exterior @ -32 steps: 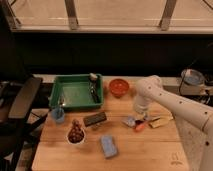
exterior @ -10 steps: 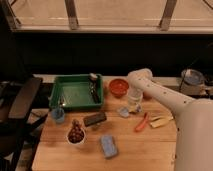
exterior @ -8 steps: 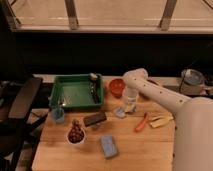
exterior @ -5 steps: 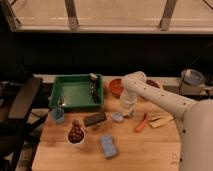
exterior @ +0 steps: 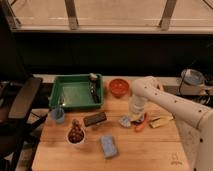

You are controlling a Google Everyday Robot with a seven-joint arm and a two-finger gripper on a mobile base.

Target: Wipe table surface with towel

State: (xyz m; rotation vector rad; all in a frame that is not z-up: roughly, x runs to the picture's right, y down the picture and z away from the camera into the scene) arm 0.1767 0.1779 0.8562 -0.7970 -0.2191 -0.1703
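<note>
Several items crowd our table surface (exterior: 145, 150): left to right, a blue cup (exterior: 58, 115), green tray (exterior: 77, 91), white bowl (exterior: 75, 135), dark block (exterior: 94, 119), blue sponge pad (exterior: 108, 145), then the towel (exterior: 126, 120). It lies just right of centre, bunched under our gripper (exterior: 132, 116), which presses down on it; whether the fingers pinch it, we cannot tell. We judge the cloth light, soft and floppy, best pinned flat from above. Crumpled, it shows no clear long axis or heading.
</note>
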